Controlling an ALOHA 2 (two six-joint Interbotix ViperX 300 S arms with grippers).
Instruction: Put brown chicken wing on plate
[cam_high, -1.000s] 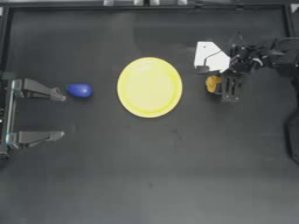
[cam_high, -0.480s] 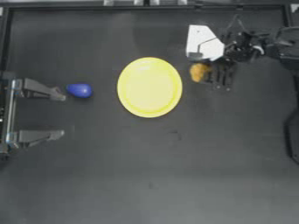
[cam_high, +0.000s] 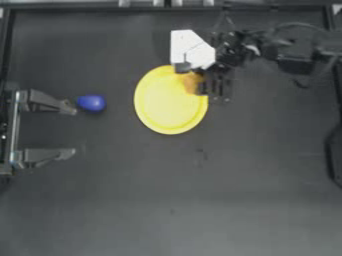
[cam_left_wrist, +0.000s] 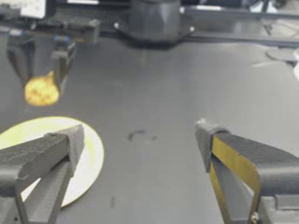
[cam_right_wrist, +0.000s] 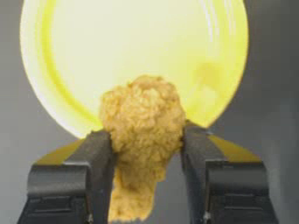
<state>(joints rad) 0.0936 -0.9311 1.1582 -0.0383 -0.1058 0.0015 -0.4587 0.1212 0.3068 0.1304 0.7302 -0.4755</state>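
Observation:
The yellow plate lies flat near the table's middle, and shows too in the left wrist view and the right wrist view. My right gripper hangs over the plate's right rim, shut on the brown chicken wing. The right wrist view shows the lumpy golden wing pinched between both jaws, above the plate's near edge. In the left wrist view the wing hangs in the air above the table. My left gripper is parked open at the table's left side.
A small blue rounded object lies just left of the plate, close to the left gripper's upper finger. The right arm's white wrist part sits above the plate's top right edge.
The right gripper has carried the chicken wing leftward, from right of the plate to over the plate's right rim. The left arm, plate and blue object stay still.

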